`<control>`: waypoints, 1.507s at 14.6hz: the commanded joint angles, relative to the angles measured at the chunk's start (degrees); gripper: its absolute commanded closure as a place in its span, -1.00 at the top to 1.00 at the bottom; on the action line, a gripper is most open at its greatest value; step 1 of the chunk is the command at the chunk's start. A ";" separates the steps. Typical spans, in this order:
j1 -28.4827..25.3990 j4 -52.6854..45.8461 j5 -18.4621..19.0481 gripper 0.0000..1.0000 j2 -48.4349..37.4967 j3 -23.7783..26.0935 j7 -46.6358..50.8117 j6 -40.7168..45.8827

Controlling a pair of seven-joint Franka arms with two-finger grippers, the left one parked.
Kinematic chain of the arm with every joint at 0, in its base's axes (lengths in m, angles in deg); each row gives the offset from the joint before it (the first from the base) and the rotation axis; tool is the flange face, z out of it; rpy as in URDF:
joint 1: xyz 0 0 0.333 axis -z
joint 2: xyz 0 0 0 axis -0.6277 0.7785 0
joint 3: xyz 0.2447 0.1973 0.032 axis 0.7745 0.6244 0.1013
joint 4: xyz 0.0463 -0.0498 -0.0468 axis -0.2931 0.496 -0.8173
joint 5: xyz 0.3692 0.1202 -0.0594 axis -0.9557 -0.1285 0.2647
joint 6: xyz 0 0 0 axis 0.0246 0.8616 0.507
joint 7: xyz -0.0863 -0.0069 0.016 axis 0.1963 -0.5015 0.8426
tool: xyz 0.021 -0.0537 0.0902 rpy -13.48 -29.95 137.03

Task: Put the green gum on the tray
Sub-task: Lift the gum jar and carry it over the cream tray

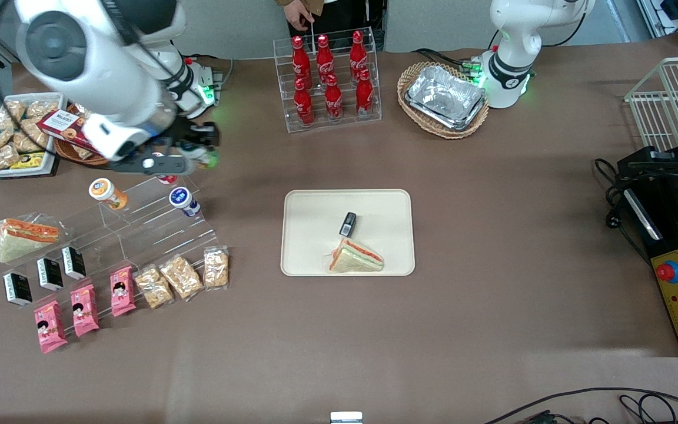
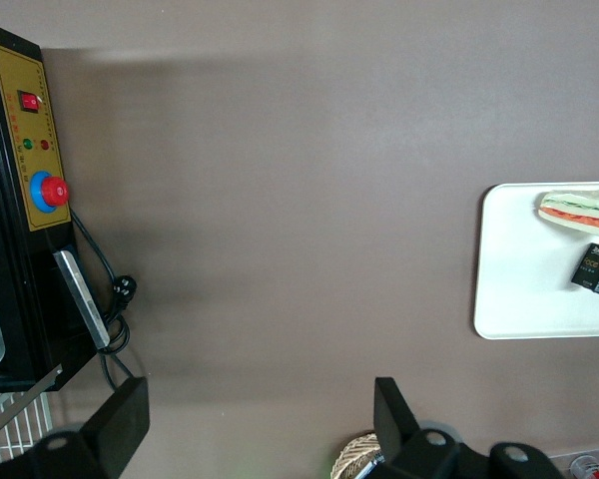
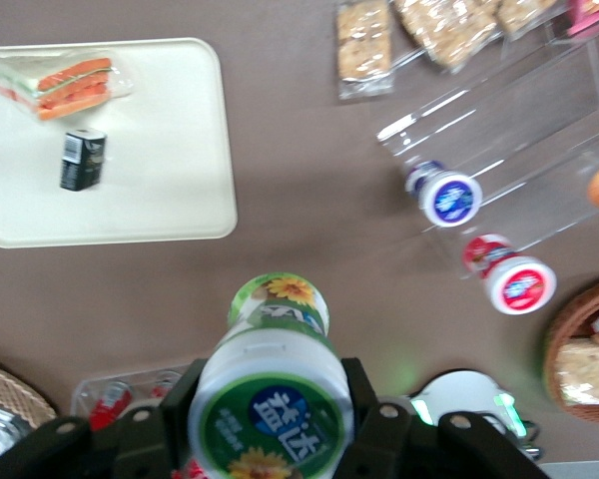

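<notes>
One green gum (image 3: 272,399) between tool (image 3: 270,414) fingers.

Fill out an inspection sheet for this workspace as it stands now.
Surface: brown table.
Job's things: green gum held in the air, above the table near the acrylic riser; cream tray holds a sandwich and a small black packet.
Clutter: orange gum and blue gum on the acrylic riser; cola bottles in a rack; foil trays in a basket; snack packets.
Grippers: gripper with fingers closed around the green gum.
Cables: black cable beside the control box.
Surroundings: a person's hand at the table edge.
</notes>
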 commanded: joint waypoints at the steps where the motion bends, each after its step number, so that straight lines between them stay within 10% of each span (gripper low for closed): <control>1: -3.11 0.70 -0.63 -0.11 3.97 2.14 6.90 -5.45; 13: -12.09 21.44 2.72 -0.11 11.44 2.14 18.32 -40.77; 17: -14.82 22.24 12.98 -0.11 18.20 2.14 28.95 -48.34; 22: -15.17 22.15 15.36 -0.11 23.30 1.97 29.85 -53.80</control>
